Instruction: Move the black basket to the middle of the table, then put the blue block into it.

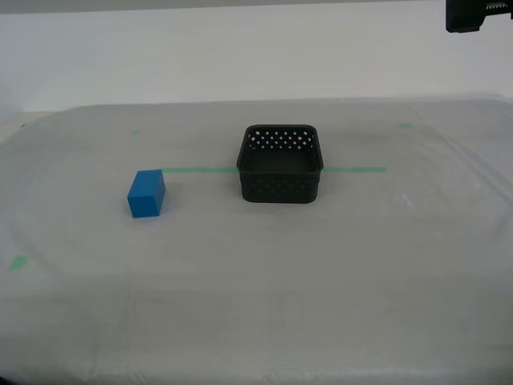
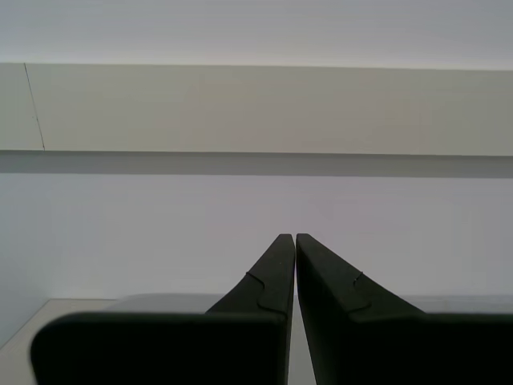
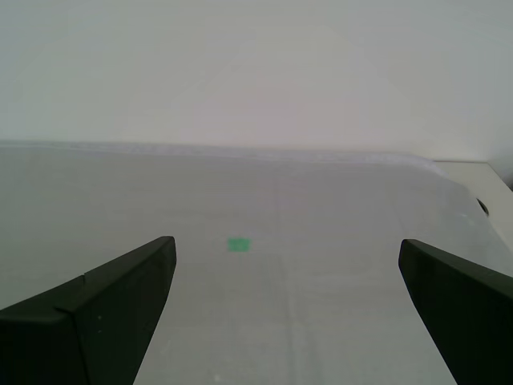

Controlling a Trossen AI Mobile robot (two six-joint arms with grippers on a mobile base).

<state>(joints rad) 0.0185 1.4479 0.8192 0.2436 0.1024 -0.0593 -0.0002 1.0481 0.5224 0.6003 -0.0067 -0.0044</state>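
Blue block point(image 1: 146, 195) outside both hands' views

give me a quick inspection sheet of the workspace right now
surface: wide table covered in whitish translucent sheeting, thin green tape line and small green tape marks on it
job's things: small square black perforated plastic basket upright near the middle, on the tape line, nothing seen inside; small solid bright blue block on the table toward the exterior view's left of the basket, apart from it
clutter: nothing seen
grippers: my first pincer open, empty, over bare sheeting; my second pincer shut, empty, facing a wall
cables: nothing seen
surroundings: plain white wall; dark object at the exterior view's top right corner
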